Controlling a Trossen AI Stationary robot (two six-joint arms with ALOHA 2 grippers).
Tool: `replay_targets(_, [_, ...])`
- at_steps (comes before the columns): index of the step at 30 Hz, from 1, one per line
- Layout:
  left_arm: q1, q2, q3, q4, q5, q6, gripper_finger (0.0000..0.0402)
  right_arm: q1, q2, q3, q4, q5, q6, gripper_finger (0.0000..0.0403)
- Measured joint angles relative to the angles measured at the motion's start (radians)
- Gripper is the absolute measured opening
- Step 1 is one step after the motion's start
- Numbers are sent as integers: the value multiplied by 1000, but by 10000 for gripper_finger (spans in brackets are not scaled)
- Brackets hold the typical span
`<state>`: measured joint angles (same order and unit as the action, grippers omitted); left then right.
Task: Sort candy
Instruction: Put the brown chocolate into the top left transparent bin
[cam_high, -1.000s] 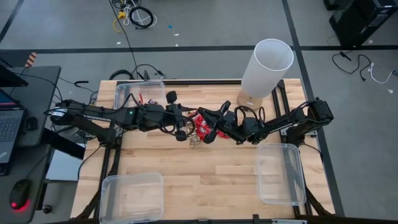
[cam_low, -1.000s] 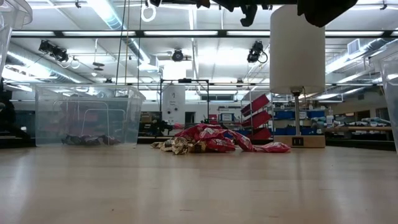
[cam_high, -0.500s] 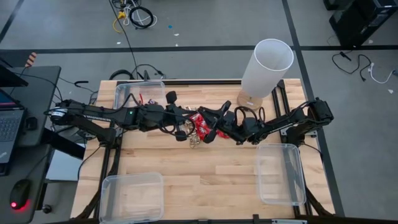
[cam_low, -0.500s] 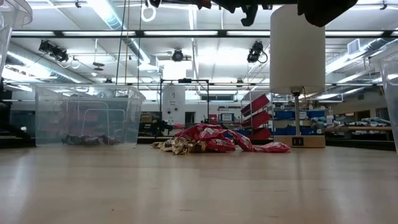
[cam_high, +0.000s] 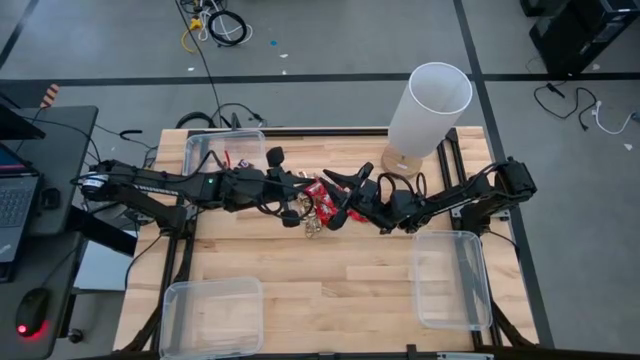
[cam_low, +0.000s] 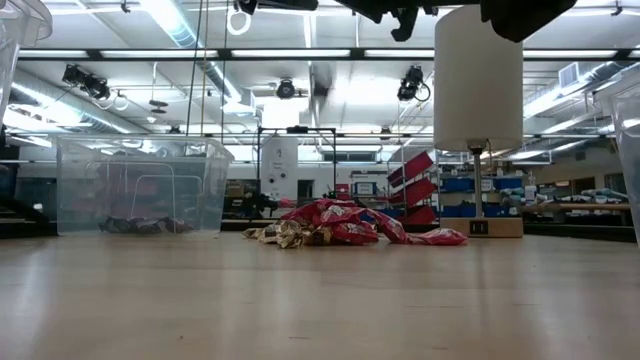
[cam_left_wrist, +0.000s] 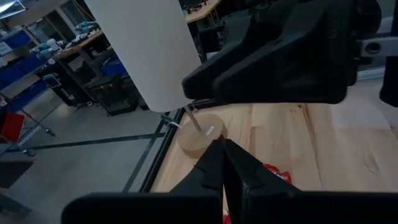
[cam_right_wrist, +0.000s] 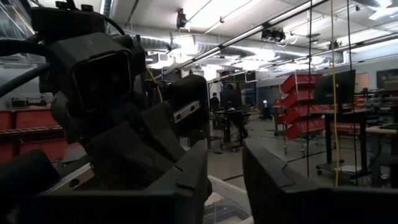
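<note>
While my left gripper (cam_left_wrist: 224, 163) has clamped fully shut within the last second, my right gripper (cam_right_wrist: 225, 168) has sprung from pinched to parted. The two face each other nose to nose, lifted well clear of the table (cam_high: 340, 280). The swap does not read as a hand-over: no sweet shows between either pair of fingers.

Left fingers (cam_left_wrist: 208, 171): pressed together, no gap; whether a wrapper is nipped there I cannot tell. Right fingers (cam_right_wrist: 186, 180): apart, nothing between them, touching nothing.

Beneath both grippers, on the table, lies the candy (cam_low: 340, 228), a loose heap of red packets with gold foil at its edge, mostly unsorted. Behind my left arm stands a clear bin (cam_high: 192, 150) holding a few pieces. Beyond my right gripper stands a white lamp (cam_high: 428, 105).
</note>
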<state>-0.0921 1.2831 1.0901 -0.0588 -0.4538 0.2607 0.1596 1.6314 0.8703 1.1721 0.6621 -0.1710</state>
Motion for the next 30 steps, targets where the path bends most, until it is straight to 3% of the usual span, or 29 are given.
replay_targets(3, [0,-1,0,-30,1,-2,0,5,0,0,-13,8,-49,36])
replay_targets(6, [-8,-28,0,-183,-9,-45,0,39,-26,0,-146,78,-116,6])
replay_targets(11, [-23,-47,0,-472,79,-154,2,67,-62,0,-428,137,9,2])
replay_targets(17, [-33,10,0,-564,256,-247,6,66,-63,0,-511,115,98,0])
replay_targets(25, [-37,88,0,-669,266,-326,7,66,-64,0,-523,114,95,0])
replay_targets(30, [-34,141,0,-665,266,-497,8,66,-64,0,-537,114,94,0])
